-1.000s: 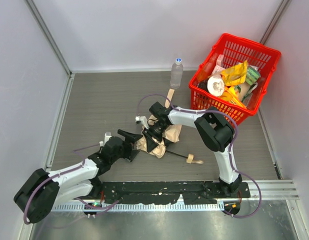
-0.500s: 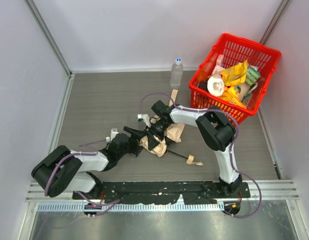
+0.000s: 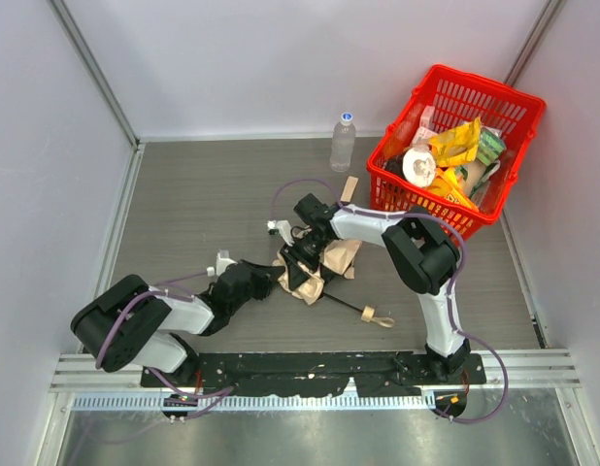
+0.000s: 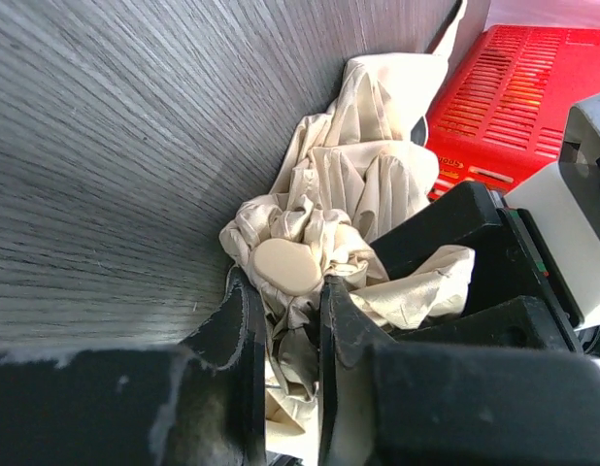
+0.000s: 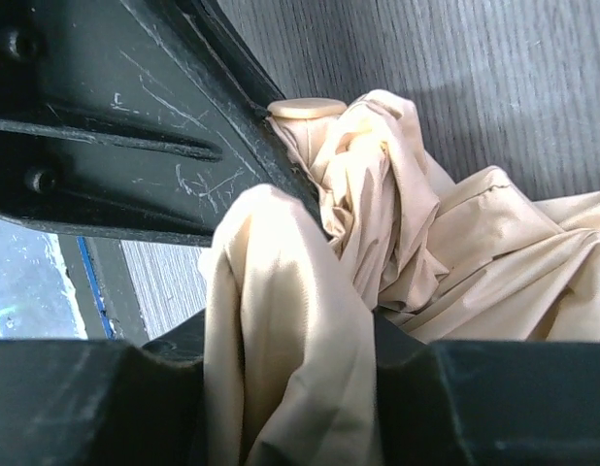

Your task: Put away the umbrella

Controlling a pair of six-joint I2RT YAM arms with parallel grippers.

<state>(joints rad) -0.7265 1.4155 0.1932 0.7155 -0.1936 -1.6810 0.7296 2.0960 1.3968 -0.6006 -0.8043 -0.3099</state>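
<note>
The umbrella [image 3: 331, 258] lies crumpled on the desk [image 3: 203, 194], just near-left of the red basket [image 3: 455, 146], its shaft [image 3: 347, 305] and handle [image 3: 378, 316] trailing farther from the basket. The jaws of the left arm [image 3: 198, 309] and right arm [image 3: 378, 228] each pinch bunched fabric. Judging by this, the canopy is being gathered; next it likely needs rolling tight. The ribs are lost among the folds.
</note>
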